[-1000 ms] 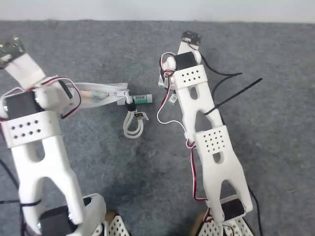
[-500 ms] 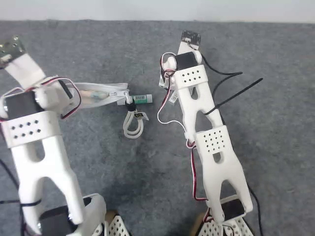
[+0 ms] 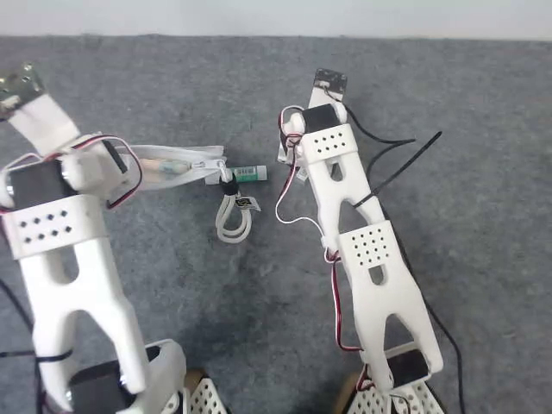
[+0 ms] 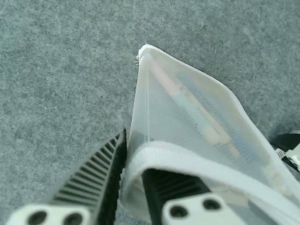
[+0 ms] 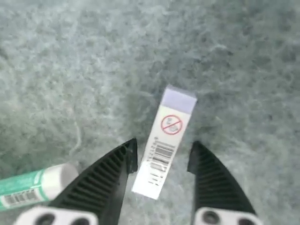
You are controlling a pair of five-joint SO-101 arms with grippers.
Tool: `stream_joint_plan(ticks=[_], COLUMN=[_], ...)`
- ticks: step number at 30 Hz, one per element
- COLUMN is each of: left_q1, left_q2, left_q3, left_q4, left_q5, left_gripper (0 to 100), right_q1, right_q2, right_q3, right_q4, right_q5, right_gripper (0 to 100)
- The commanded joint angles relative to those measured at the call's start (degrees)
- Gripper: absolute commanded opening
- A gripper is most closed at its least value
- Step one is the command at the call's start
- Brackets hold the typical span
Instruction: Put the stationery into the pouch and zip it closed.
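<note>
At the left of the grey, carpet-like bench (image 3: 500,259), the pouch (image 3: 177,164) is seen lying on its side, its left part hidden beneath the left arm. The left gripper (image 4: 134,154) is closed on the pouch's white zip-edge band. The band and the mesh wall are pinched between the two ribbed black fingers (image 4: 101,173). Through the mesh, several long pieces of stationery (image 4: 197,117) can be made out inside the pouch, though what each one is cannot be told.

To the right, at the pouch's mouth end, a black zip pull (image 3: 228,185) is found. From it a white cord loop (image 3: 233,220) is laid out on the bench toward the arms' bases, with a small tag (image 3: 248,203) beside it. Just right of the zip pull, a green-and-white stick (image 3: 247,173) lies on the bench. Its left end meets the pull, and whether it reaches into the mouth cannot be told.

Further right, the right gripper (image 5: 162,146) is positioned low over the bench. Its fingers are spread apart and nothing is gripped. Between them a flat white piece (image 5: 171,123) is lying on the bench, marked with a barcode and a red prohibition sign and tipped with a lilac end. The green-and-white stick is seen near this gripper, off to one side.
</note>
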Motion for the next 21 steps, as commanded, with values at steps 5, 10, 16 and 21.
stream_joint_plan(ticks=[5,10,16,21], left_q1=[-0.44,-0.44,-0.44,-0.44], left_q2=[-3.25,-3.25,-3.25,-3.25], left_q3=[0.04,0.04,0.04,0.04], left_q4=[-2.81,-2.81,-2.81,-2.81], left_q5=[0.53,0.53,0.62,0.62], left_gripper=[1,1,1,1], right_q1=[-0.75,-0.75,-0.92,-0.92], right_q2=[-1.19,-3.3,-6.55,-14.81], right_q3=[-3.16,-6.24,-1.85,8.79], right_q4=[4.26,8.92,8.92,9.01], right_q5=[-0.62,3.34,7.21,9.23], right_gripper=[1.8,0.6,0.6,0.6])
